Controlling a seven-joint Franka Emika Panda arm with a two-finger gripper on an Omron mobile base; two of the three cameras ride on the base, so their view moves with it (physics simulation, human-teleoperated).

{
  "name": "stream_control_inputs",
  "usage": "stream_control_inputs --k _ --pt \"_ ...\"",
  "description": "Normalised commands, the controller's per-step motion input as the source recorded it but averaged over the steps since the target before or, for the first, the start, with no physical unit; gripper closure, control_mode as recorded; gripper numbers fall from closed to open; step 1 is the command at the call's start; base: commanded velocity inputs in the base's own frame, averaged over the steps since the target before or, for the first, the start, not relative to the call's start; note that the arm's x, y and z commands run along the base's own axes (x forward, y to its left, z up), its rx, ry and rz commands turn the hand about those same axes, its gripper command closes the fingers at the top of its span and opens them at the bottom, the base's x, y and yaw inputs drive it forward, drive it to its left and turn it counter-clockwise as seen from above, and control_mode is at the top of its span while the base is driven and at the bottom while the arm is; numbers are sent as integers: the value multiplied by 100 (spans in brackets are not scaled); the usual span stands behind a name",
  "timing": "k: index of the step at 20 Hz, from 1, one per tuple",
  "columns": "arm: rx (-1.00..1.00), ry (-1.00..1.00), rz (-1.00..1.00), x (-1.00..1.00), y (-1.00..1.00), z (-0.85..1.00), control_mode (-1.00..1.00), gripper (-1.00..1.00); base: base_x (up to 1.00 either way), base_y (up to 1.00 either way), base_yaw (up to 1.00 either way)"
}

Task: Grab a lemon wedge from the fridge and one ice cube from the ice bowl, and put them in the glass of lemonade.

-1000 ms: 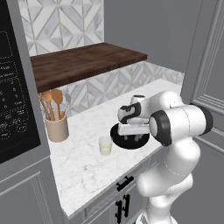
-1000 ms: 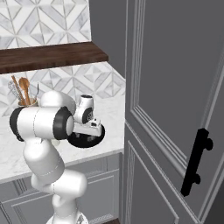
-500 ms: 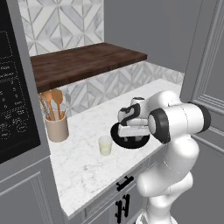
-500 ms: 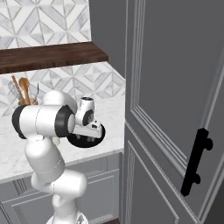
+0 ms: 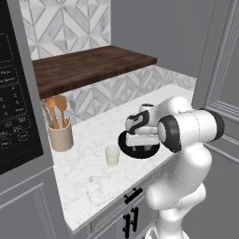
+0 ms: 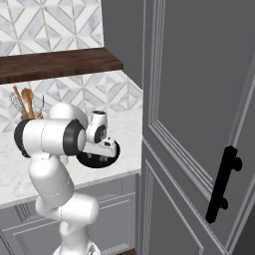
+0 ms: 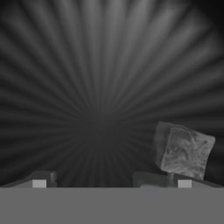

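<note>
My gripper [image 5: 140,144] hangs fingers-down inside the round black ice bowl [image 5: 123,141] on the marble counter, jaws open with an ice cube partly between them. In the hand view the bowl's ribbed black floor [image 7: 100,87] lies close below, and another clear ice cube [image 7: 186,151] sits just beyond the right fingertip [image 7: 175,180], apart from the left one. The gripper [image 7: 109,181] is centred left of the cube. The glass of lemonade [image 5: 112,155] stands just left of the bowl. From the right, the hand [image 6: 99,149] covers most of the bowl [image 6: 113,152]. The lemon wedge and the fridge are out of view.
A tan cup of wooden spoons [image 5: 60,136] stands at the back left of the counter, under a dark wooden shelf [image 5: 93,65]. A black appliance panel [image 5: 14,116] borders the left. A tall grey panelled cabinet door [image 6: 199,99] with a black handle [image 6: 224,184] looms right.
The hand has sunk slightly lower into the bowl. The glass, the cup and the base have not moved.
</note>
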Motion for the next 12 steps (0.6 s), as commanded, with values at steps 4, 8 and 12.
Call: stream_control_inputs --k 4,8,12 --pt "0 0 0 0 0 0 -100 -100 0 0 0" --pt "0 0 -1 -11 -4 -2 -100 -100 0 0 0" --pt "0 0 0 -7 -16 0 -100 -100 0 0 0"
